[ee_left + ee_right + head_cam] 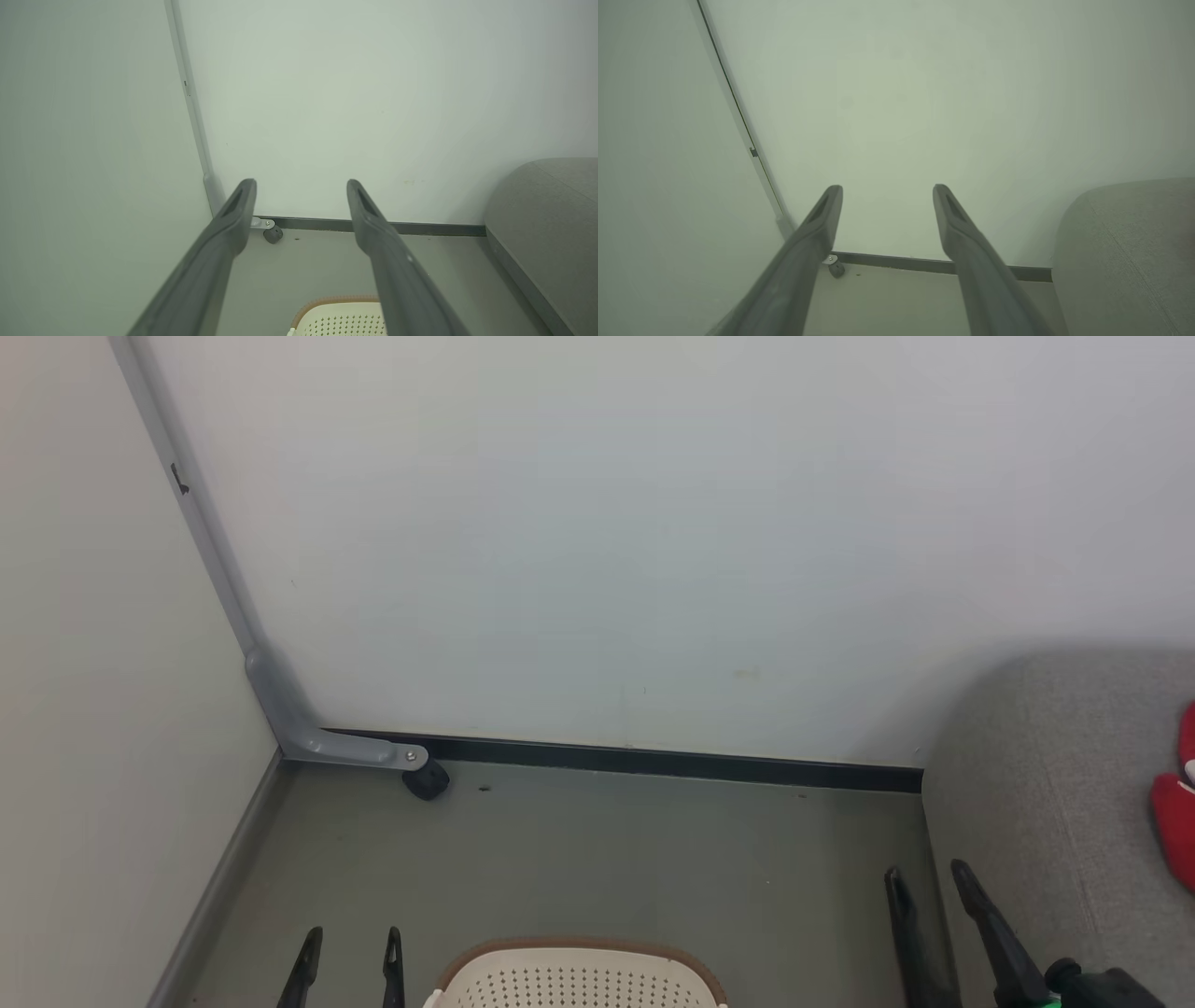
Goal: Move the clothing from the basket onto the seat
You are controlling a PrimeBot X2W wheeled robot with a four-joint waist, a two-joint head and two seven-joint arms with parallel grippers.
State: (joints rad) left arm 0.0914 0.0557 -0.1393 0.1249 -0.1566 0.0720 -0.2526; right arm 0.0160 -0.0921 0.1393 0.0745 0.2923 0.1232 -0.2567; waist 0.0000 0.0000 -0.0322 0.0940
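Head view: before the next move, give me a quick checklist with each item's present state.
1. The left gripper is open and holds nothing: ok.
2. The right gripper is open and holds nothing: ok.
3. The basket sits between the two grippers: ok.
4. Red clothing lies on the seat: ok.
5. Bare seat fabric is left for more: ok.
6. More clothing is left inside the basket: cannot tell, its inside is cut off.

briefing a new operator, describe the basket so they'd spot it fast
Start at the grey seat on the right; the basket stands on the floor to its left, at the head view's bottom edge. Only it is cream plastic with perforated walls and a brown rim.
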